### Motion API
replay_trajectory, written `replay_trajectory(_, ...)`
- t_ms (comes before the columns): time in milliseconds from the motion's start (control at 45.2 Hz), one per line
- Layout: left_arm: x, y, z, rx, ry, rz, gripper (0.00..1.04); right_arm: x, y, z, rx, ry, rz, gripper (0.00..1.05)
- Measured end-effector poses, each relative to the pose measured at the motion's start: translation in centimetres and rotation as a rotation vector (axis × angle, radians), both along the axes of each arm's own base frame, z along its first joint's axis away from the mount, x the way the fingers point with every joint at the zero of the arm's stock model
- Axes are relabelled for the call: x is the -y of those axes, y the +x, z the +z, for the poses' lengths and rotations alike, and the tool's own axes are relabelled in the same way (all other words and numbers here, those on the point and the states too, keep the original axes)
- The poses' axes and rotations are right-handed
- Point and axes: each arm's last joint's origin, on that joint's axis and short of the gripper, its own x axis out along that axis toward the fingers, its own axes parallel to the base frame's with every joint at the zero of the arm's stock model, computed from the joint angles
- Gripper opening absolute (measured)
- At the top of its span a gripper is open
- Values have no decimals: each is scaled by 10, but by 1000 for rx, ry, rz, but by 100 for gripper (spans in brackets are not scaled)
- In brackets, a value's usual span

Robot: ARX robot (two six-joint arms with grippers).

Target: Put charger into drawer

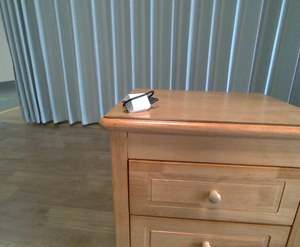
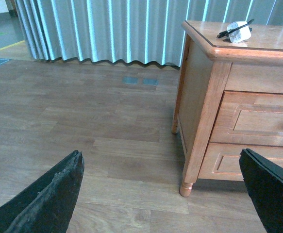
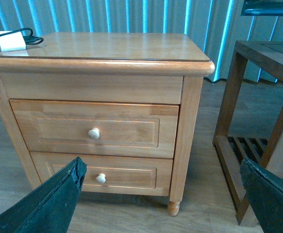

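The charger [image 1: 137, 103], a small white plug block with a coiled black cable, lies near the far left corner of the wooden nightstand top [image 1: 216, 108]; it also shows as the charger [image 2: 239, 31] and the charger [image 3: 11, 40]. The drawer [image 1: 216, 191] is the upper one, shut, with one pale round knob [image 1: 214, 196]; the drawer [image 3: 95, 129] faces the right wrist camera. My left gripper [image 2: 163, 194] hangs open over the floor, left of the nightstand. My right gripper [image 3: 163, 194] is open in front of the nightstand, low near its leg. Neither arm appears in the front view.
A second, similar drawer [image 3: 102, 172] sits below the upper one. A dark wooden slatted table [image 3: 258, 111] stands close on the nightstand's right. Grey pleated curtains [image 1: 139, 46] hang behind. Wood-plank floor [image 2: 83, 121] lies open to the left.
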Motion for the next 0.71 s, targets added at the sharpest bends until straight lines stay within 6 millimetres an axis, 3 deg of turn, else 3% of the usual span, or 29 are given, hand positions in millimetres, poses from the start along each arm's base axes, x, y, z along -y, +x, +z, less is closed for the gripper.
replay_trajectory(155, 0, 0, 0, 0, 0, -3, 99, -3, 8, -4, -53, -71, 419, 96)
replay_trajectory(221, 0, 0, 0, 0, 0, -1, 99, -9, 12, -8, -95, -87, 479, 96)
replay_trajectory(420, 0, 0, 0, 0, 0, 0, 99, -38, 33, -7, -119, -187, 466, 96)
replay_trajectory(707, 0, 0, 0, 0, 0, 0, 99, -81, 103, -23, -189, -235, 307, 96)
